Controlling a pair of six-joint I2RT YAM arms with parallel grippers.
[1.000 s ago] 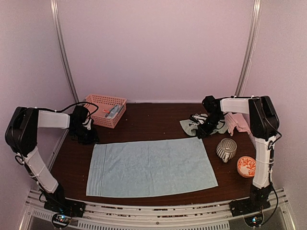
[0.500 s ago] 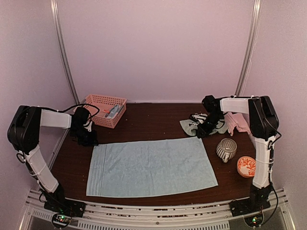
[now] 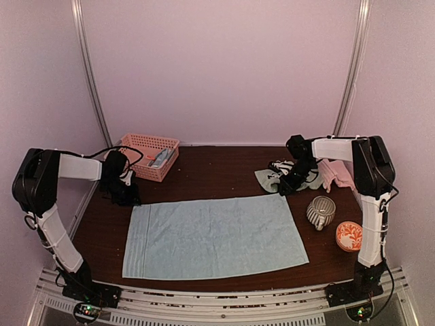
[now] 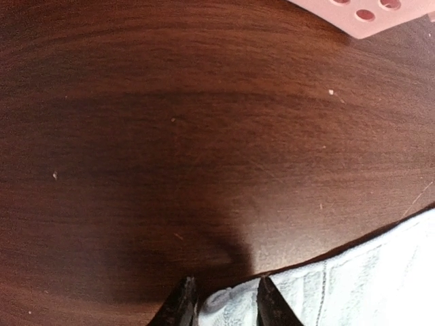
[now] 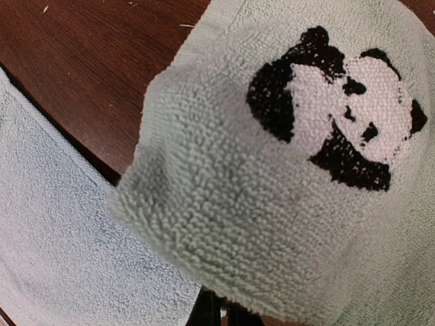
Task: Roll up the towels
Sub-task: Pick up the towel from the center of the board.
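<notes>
A light blue towel (image 3: 214,236) lies spread flat mid-table. My left gripper (image 3: 124,193) is at its far left corner. In the left wrist view the fingertips (image 4: 182,302) flank that curled-up corner (image 4: 231,304), and the gripper (image 4: 226,299) is still partly open. A sage green towel (image 3: 270,178) with a black panda mark (image 5: 333,112) lies crumpled at the back right. My right gripper (image 3: 289,185) is shut, its tips (image 5: 223,314) buried under a raised hump of this towel (image 5: 224,204). A pink towel (image 3: 336,173) lies further right.
A pink basket (image 3: 149,156) holding small items stands at the back left, close behind the left gripper. A striped mug (image 3: 320,212) and an orange patterned bowl (image 3: 349,236) sit right of the blue towel. The right arm stands beside them.
My left gripper has edged down at the blue towel's far left corner and its jaws have narrowed. The right arm and the towels have not moved.
</notes>
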